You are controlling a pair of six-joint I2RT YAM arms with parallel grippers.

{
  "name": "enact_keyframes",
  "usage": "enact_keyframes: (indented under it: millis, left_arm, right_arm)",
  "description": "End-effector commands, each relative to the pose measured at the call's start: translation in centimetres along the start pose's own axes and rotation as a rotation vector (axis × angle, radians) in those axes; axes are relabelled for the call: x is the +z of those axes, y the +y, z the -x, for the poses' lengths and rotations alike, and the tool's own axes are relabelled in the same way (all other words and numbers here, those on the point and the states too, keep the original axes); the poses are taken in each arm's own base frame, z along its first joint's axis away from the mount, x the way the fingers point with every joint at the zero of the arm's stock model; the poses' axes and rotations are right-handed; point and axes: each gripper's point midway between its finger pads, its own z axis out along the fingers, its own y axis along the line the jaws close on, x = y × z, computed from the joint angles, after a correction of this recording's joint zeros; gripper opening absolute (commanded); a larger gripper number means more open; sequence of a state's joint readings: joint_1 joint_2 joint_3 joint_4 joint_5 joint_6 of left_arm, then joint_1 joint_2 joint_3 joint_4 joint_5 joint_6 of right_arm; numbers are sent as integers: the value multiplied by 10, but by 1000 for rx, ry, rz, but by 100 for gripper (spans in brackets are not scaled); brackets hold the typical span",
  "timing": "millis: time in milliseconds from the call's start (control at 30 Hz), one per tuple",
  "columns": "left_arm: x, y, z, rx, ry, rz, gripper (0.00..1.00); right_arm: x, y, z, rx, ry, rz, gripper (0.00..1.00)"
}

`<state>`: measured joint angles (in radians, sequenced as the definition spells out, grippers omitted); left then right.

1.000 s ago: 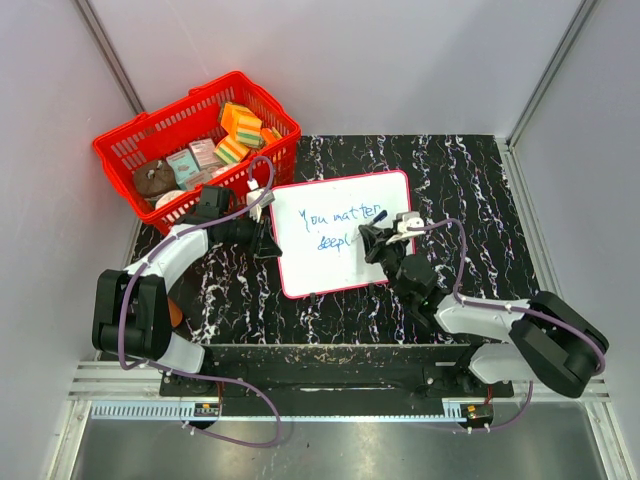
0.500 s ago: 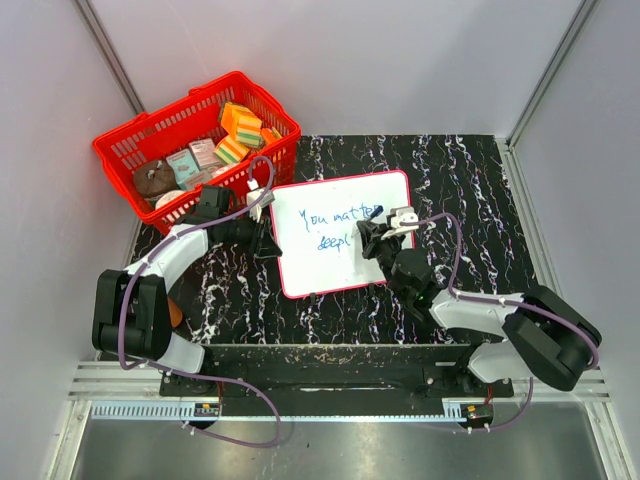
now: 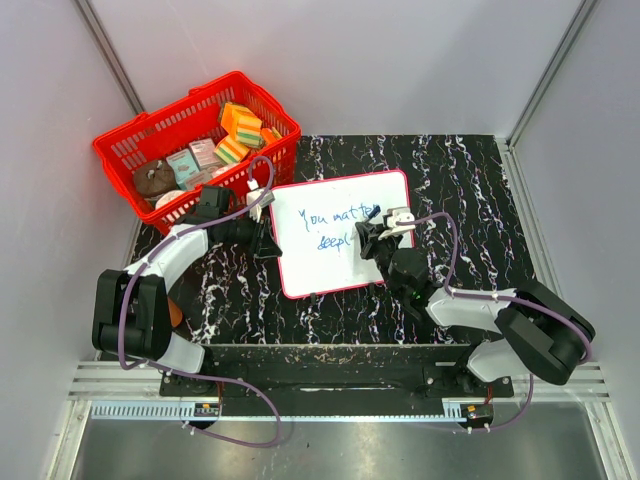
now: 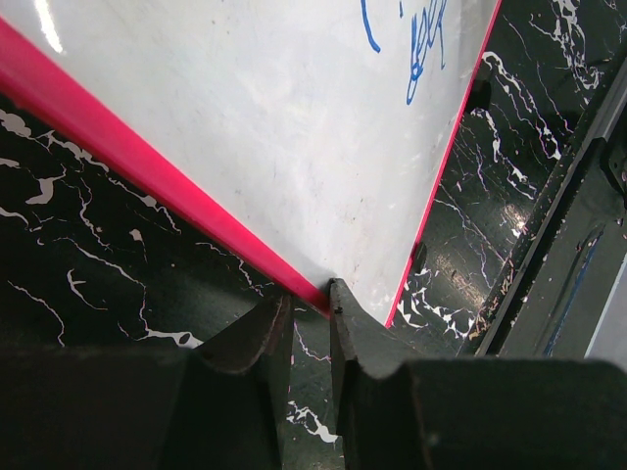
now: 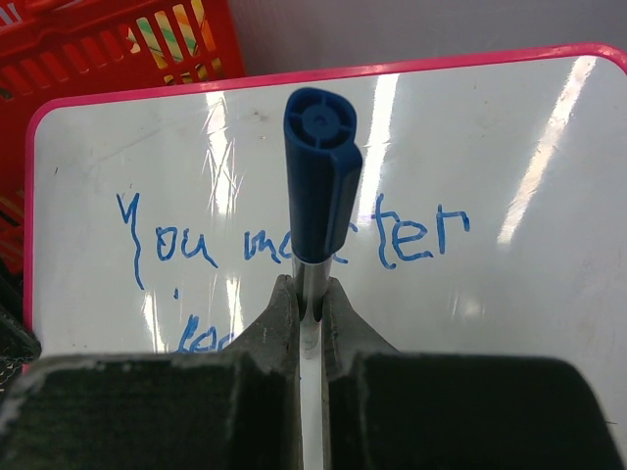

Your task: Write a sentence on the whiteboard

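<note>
Marker clamped over the board, board edge pinned.

Shows the board [image 3: 340, 232] lying on the black marbled counter [image 3: 470, 190] at the centre of the top view, just below and right of a red basket [image 3: 120, 150] of sponges and small boxes in the upper left. Pinches the board's left red frame edge, near its lower corner, in the narrow left jaws. Grips a blue-capped marker [image 5: 321, 186] by its barrel in the right jaws, closed tight, cap end towards the wrist camera, over the board's right half. Reads "You matter" in blue words [image 3: 340, 215] on the upper line, with a few letters of a second line beneath. Cannot tell whether the tip touches the board.
</note>
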<state>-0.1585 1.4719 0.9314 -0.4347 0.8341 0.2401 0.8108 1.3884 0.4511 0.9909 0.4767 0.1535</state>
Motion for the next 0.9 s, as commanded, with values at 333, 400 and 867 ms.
enact_keyframes:
  millis: [333,400,867]
  left_arm:
    - [-6,-2,20,125,-58,10,0]
    - [-6,-3,20,124,-57,9,0]
    - [-6,-2,20,125,-58,11,0]
  right_arm:
    - [-5,-11,2,22,-17,-38,0]
    - [-6,-11,1,27,-14,-37,0]
    - [-15,-11,23,57,-72,-27,0]
